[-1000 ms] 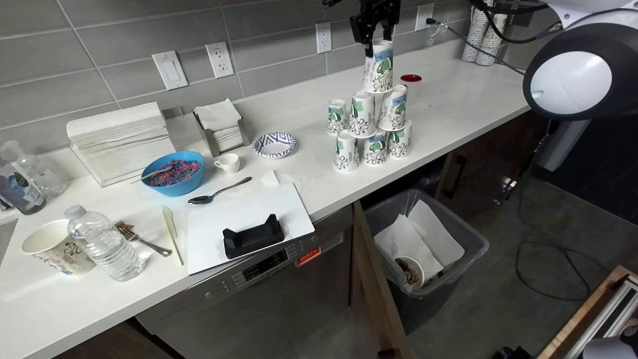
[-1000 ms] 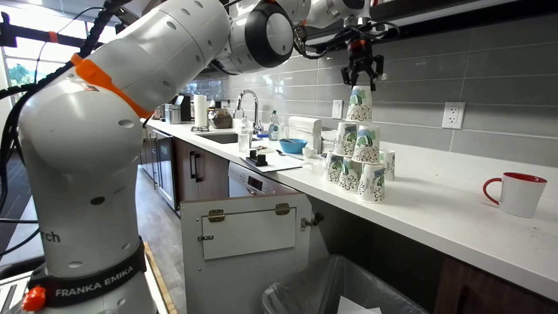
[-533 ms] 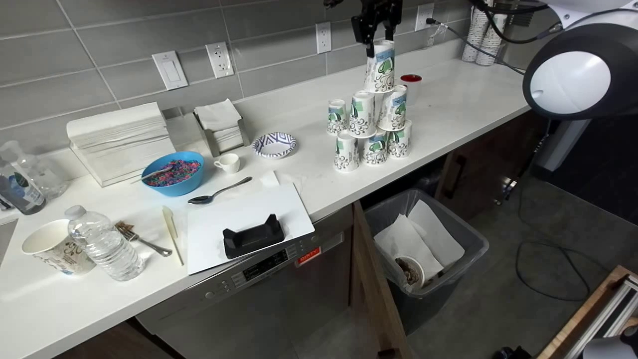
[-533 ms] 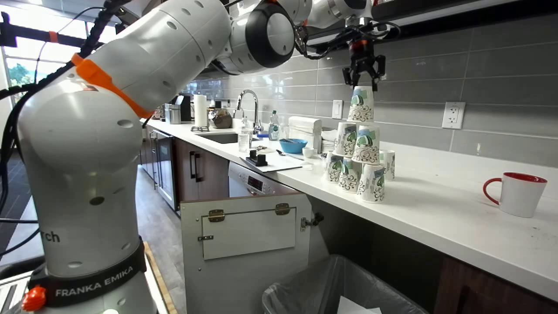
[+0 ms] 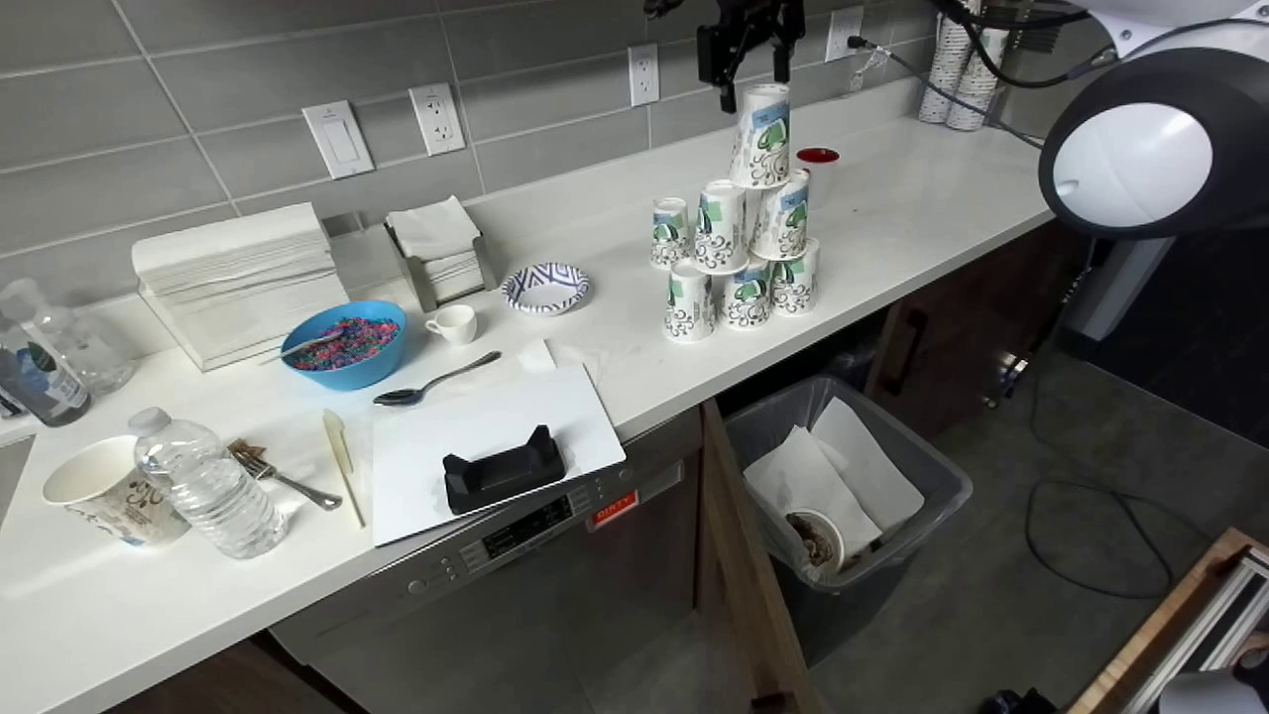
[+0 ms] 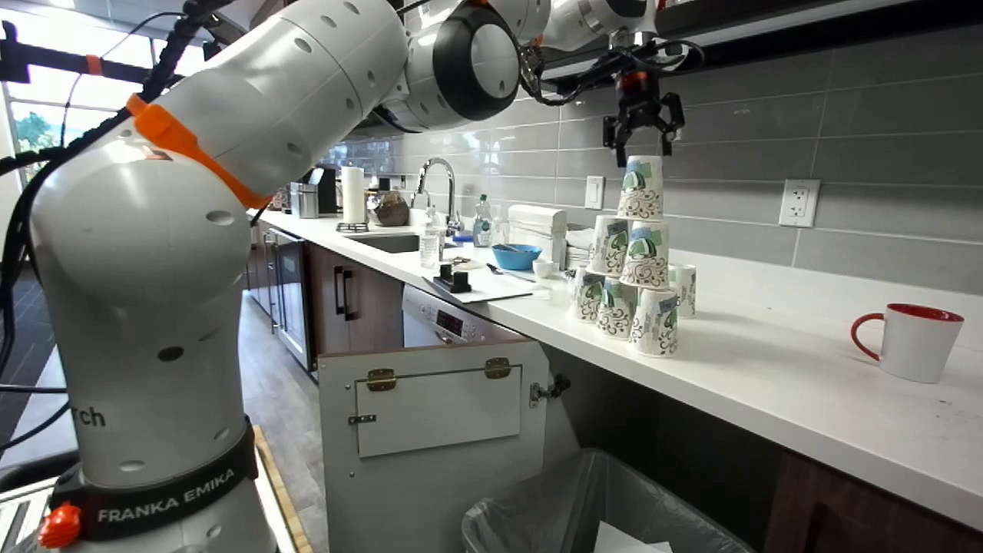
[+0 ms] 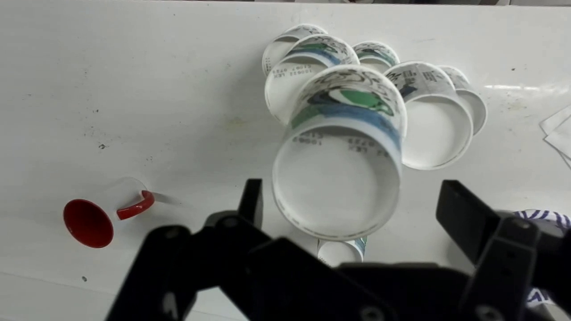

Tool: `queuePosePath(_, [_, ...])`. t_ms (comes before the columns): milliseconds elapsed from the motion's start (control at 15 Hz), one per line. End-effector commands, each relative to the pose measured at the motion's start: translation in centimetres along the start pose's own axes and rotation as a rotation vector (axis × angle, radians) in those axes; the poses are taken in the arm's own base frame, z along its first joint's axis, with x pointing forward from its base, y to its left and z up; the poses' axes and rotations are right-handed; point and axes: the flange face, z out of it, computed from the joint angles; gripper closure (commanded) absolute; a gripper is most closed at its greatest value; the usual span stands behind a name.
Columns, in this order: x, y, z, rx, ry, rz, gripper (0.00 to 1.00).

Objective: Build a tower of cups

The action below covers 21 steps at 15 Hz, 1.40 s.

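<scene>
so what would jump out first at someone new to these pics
Probably the three-tier tower of white paper cups on the counter, with the open gripper right at its top cup. Next, the blue bowl of colourful bits in front of the paper towels, and the red-lined mug at the right in an exterior view.

Gripper (image 6: pixel 644 156) has spread wider, now clear of the top cup (image 5: pixel 763 137) on both sides. That cup dropped slightly and shifted right in both exterior views.
</scene>
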Motion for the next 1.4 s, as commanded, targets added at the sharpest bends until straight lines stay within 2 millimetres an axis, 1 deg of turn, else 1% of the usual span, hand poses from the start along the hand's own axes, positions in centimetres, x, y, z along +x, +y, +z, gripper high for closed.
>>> queuePosePath(0, [-0.6,-0.3,-1.0,0.034,-0.004,0.043,0.0])
queuePosePath(200, [-1.2,-0.8,-2.8,0.059,0.018,0.134,0.0])
queuePosePath(333, [-1.6,-1.1,-4.6,0.073,0.061,0.209,0.0])
queuePosePath(533, [-2.4,-1.5,-8.0,0.077,0.148,0.29,0.0])
queuePosePath(667, [-2.9,-1.6,-10.1,0.073,0.208,0.29,0.0])
queuePosePath(733, [-3.3,-1.7,-10.9,0.073,0.222,0.244,0.0])
queuePosePath(933, [-4.2,-1.8,-13.4,0.072,0.287,0.187,0.0])
queuePosePath(1133, [-5.3,-1.8,-14.9,0.077,0.293,0.159,0.0])
queuePosePath(1333, [-6.3,-1.9,-16.3,0.084,0.304,0.169,0.0])
